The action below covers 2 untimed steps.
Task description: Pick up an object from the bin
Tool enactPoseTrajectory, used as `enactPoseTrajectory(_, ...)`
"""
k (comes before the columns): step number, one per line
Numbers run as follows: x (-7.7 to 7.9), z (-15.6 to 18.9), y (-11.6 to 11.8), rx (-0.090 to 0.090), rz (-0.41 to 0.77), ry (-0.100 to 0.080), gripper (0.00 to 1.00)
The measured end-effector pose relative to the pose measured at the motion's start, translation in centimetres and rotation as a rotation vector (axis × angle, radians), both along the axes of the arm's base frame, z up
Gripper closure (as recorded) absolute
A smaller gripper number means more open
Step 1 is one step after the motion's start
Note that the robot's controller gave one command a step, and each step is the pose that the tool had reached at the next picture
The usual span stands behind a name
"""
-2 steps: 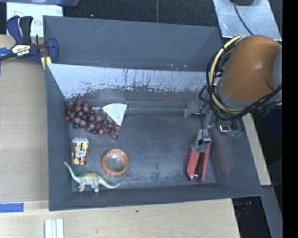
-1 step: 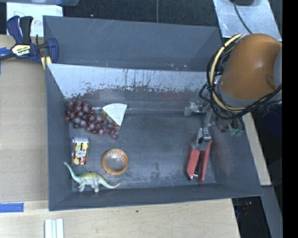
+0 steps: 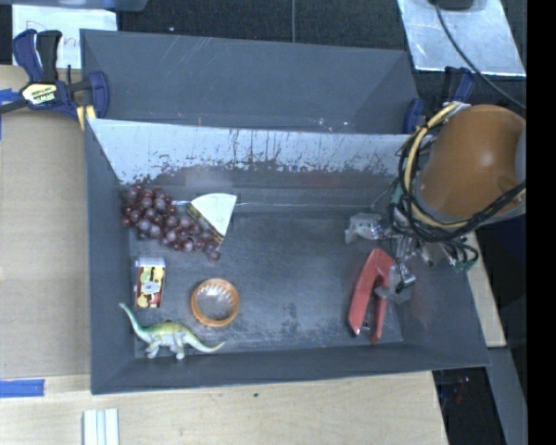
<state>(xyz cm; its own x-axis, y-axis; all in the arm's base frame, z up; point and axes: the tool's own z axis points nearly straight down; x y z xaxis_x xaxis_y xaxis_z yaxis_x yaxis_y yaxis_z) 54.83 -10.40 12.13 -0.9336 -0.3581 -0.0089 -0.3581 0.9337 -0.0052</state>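
Grey bin (image 3: pixel 287 258), seen from above. The gripper (image 3: pixel 396 269) stands at the bin's right side, over the upper end of a red two-handled tool (image 3: pixel 364 297); I cannot tell whether it is spread or pressed together. At left lie purple grapes (image 3: pixel 157 216), a cheese wedge (image 3: pixel 215 213), a small packet (image 3: pixel 149 284), an orange roll of tape and a green toy dinosaur (image 3: pixel 170 335).

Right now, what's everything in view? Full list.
bin: one, grey, centre of the view
grape bunch: one, dark red, back left
cheese wedge: one, cream, against the grapes' right side
small packet: one, red and yellow, left, in front of the grapes
roll of tape: one, orange, right of the packet
toy dinosaur: one, green, front left corner
long tool: one, red, right side
gripper: one, metal, at the tool's upper end
wrist cover: one, orange-brown, right, cables around it
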Motion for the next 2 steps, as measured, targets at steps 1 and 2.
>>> enactPoseTrajectory(1,-0.7,-0.3,-3.2,-0.002,0.163,0.0,0.0)
enactPoseTrajectory(2,3.6,-0.6,-4.2,0.0,0.198,0.005,0.0)
